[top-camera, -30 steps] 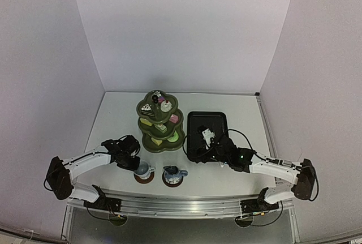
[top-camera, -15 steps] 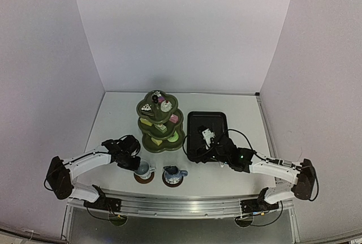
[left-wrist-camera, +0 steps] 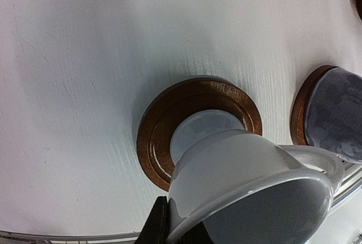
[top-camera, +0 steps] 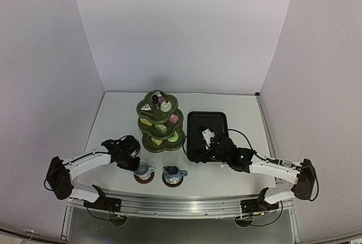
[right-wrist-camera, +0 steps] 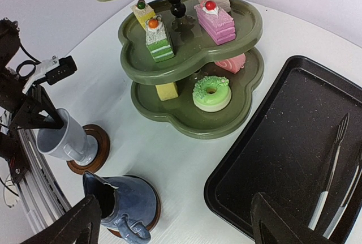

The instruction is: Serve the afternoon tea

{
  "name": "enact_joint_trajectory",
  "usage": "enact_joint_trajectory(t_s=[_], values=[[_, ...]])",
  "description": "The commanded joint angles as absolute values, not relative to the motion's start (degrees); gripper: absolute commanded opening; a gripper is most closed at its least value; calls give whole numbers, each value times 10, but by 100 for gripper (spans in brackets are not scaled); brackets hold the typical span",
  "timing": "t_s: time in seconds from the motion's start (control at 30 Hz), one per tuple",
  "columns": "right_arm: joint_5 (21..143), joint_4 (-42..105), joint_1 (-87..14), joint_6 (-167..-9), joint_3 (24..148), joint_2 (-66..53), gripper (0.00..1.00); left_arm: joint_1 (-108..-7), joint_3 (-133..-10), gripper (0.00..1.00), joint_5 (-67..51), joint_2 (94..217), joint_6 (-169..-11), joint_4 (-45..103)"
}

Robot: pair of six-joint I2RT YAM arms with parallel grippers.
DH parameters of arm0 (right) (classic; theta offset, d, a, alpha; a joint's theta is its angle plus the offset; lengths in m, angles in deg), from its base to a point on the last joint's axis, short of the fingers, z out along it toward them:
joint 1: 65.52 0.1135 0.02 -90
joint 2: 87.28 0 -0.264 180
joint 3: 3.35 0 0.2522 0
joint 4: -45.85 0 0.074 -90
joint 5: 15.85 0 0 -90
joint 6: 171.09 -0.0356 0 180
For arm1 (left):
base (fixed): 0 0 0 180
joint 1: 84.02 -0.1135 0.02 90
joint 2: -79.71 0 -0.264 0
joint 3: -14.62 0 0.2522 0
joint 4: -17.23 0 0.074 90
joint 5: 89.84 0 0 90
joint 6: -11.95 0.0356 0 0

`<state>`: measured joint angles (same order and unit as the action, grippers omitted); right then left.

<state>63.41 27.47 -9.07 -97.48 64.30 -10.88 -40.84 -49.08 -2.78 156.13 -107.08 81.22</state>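
The white mug (left-wrist-camera: pixel 249 170) stands on a brown coaster (left-wrist-camera: pixel 164 119), leaning a little, with my left gripper (left-wrist-camera: pixel 175 228) shut on its rim, one finger outside and one inside. In the right wrist view the same mug (right-wrist-camera: pixel 65 139) shows near the left edge. The dark-blue pot (right-wrist-camera: pixel 121 204) sits on its own coaster (top-camera: pixel 172 182) just right of the mug. The olive-green stand (right-wrist-camera: pixel 192 48) holds several cakes, among them a pink layer cake (right-wrist-camera: pixel 215 20) and a green doughnut (right-wrist-camera: pixel 211 92). My right gripper (right-wrist-camera: pixel 175 221) hangs open and empty above the table between pot and tray.
A black tray (right-wrist-camera: pixel 283 159) lies right of the stand, with thin metal cutlery (right-wrist-camera: pixel 334 165) on it. The right arm (top-camera: pixel 266 167) reaches across the tray's front. The table's metal front rail (top-camera: pixel 181 204) runs just in front of the coasters. White walls enclose the table.
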Motion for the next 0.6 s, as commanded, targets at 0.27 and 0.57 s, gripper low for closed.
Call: enact_joint_trajectory(t_s=[0.27,0.57], values=[[636,273,-88,-979,658,-104,90,-406,-506,41,-38,1528,-1074,810],[581,257,-96,-988,681,-87,95,-407,-566,54,-9,1492,-992,799]])
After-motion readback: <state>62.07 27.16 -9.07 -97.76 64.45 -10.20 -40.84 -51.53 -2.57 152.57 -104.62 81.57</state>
